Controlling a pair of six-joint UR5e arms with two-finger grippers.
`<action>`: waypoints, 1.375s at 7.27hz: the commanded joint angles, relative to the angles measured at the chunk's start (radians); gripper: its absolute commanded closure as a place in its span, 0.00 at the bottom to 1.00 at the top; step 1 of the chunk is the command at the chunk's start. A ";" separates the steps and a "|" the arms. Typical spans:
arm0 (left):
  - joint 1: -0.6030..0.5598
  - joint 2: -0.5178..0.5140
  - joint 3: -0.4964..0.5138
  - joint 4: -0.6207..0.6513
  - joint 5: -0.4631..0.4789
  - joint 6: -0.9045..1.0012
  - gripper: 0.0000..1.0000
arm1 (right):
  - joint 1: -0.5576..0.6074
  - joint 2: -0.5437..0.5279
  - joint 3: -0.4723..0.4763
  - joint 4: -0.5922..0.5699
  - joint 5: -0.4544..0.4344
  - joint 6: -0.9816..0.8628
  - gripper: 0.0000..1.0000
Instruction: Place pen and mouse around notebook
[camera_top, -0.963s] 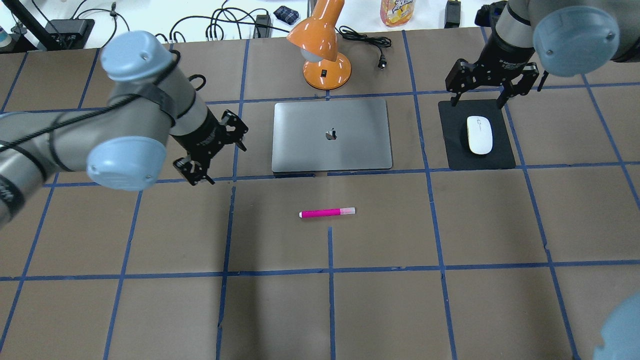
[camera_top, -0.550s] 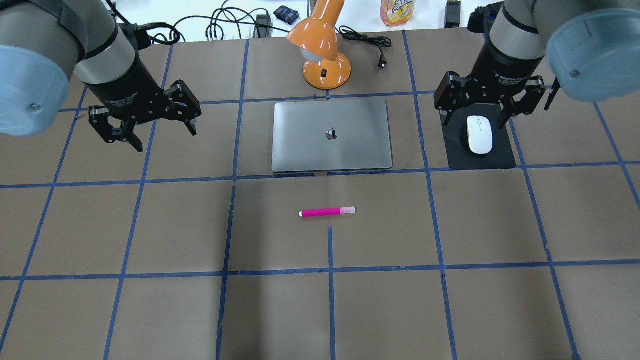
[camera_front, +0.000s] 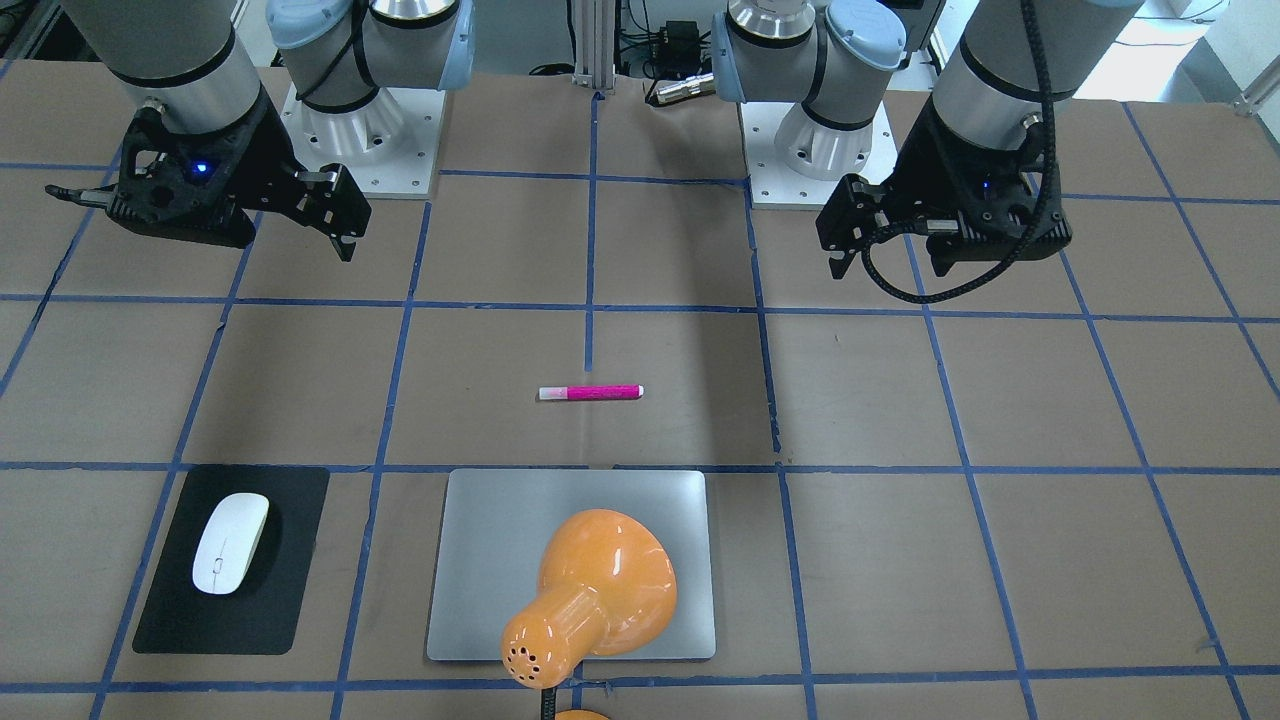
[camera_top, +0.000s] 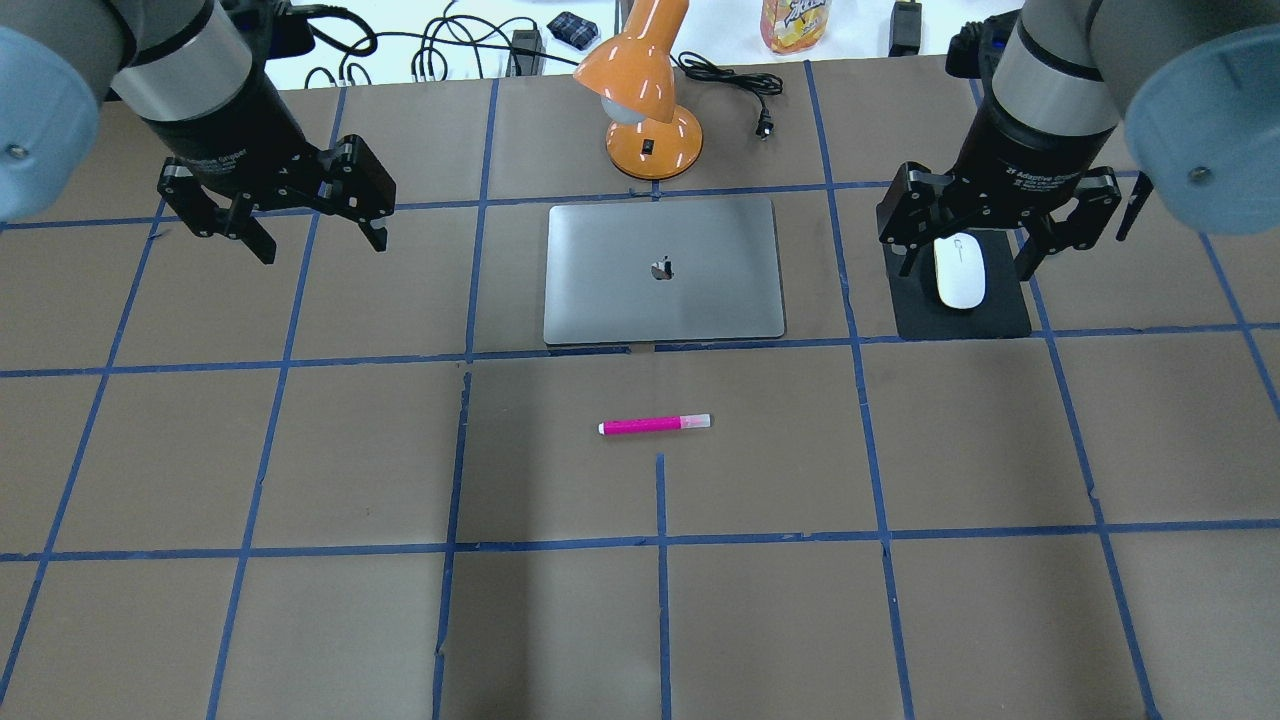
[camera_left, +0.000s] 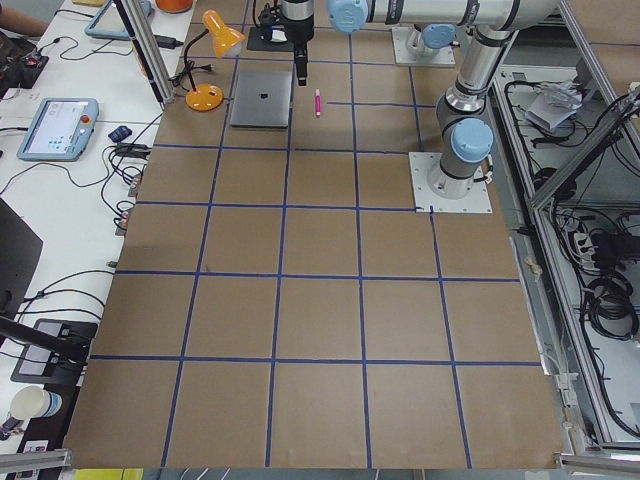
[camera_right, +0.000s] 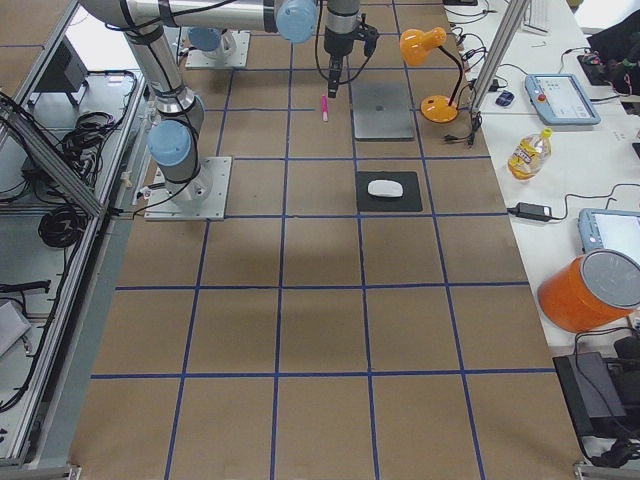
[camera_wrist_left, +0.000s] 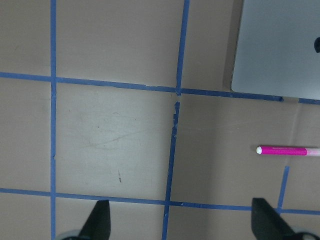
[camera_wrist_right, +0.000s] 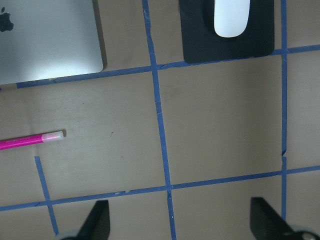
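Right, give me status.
Left gripper, right gripper open, empty. Magenta-pink marker pen near silver-grey flat notebook; white oval mouse on black pad beside it. Nothing blocking.

Brown paper gridded with blue tape (camera_top: 661, 541) covers the desk (camera_top: 330, 460). An orange lamp (camera_top: 655, 140) stands at its far edge

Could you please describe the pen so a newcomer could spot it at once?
Find the silver notebook by the orange lamp. On the brown paper on the robot's side of it, not touching it, lies the pen. It is the only bright pink thing, a thin stick, unlike the white oval mouse on its black pad.
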 joint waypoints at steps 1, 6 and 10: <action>0.004 -0.032 0.031 -0.008 -0.001 0.021 0.00 | 0.001 0.004 -0.010 -0.017 0.009 -0.002 0.00; 0.003 -0.061 0.089 -0.094 0.007 0.021 0.00 | 0.001 0.004 -0.011 -0.025 0.007 -0.001 0.00; -0.003 -0.046 0.089 -0.107 0.010 0.021 0.00 | 0.001 0.004 -0.012 -0.025 0.006 -0.002 0.00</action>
